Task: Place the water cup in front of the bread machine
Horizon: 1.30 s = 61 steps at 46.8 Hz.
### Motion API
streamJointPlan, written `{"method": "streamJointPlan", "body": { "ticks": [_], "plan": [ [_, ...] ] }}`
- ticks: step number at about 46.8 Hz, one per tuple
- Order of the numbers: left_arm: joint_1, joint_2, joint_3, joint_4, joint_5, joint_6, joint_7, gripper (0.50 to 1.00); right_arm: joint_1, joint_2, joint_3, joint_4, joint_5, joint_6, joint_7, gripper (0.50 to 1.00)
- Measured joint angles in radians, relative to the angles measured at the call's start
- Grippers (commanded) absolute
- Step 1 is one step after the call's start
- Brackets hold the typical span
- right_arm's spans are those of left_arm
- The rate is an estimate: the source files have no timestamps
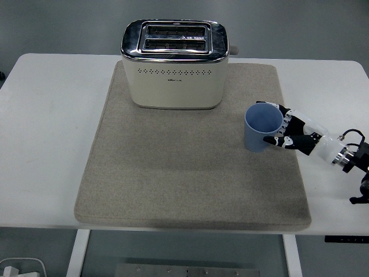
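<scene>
— What is sitting under everything here?
— A white table (52, 144) is filling most of the view, and a beige felt mat (190, 173) is lying across its middle, nearly reaching its near edge.
— And beyond it?
— A grey floor (300, 26) is showing past the far edge; white table legs (78, 254) are showing below.

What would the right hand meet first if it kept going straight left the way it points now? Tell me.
The blue water cup: the right hand already has its fingers around it, so nothing lies between. Beyond the cup, that line runs over the bare grey mat, seemingly passing in front of the bread machine.
</scene>
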Motion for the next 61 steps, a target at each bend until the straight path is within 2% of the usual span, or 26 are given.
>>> {"method": "streamJointPlan", "body": {
  "ticks": [12,44,48,57,61],
  "plan": [
    [-0.001,0.0,0.0,0.0,0.0,0.0,0.0,1.0,0.007,0.018,-0.001,0.0,-0.002,-0.042,0.0,0.93],
    [-0.001,0.0,0.0,0.0,0.0,0.0,0.0,1.0,0.014,0.054,-0.008,-0.003,-0.032,-0.074,0.0,0.913],
    [0.0,0.0,0.0,0.0,0.0,0.0,0.0,1.0,0.014,0.055,-0.008,-0.003,-0.032,-0.075,0.0,0.895],
    [-0.001,0.0,0.0,0.0,0.0,0.0,0.0,1.0,0.022,0.063,-0.008,-0.003,-0.031,-0.077,0.0,0.719],
    [0.0,0.0,0.0,0.0,0.0,0.0,0.0,1.0,0.027,0.065,-0.009,-0.003,-0.037,-0.087,0.0,0.689]
  ]
}}
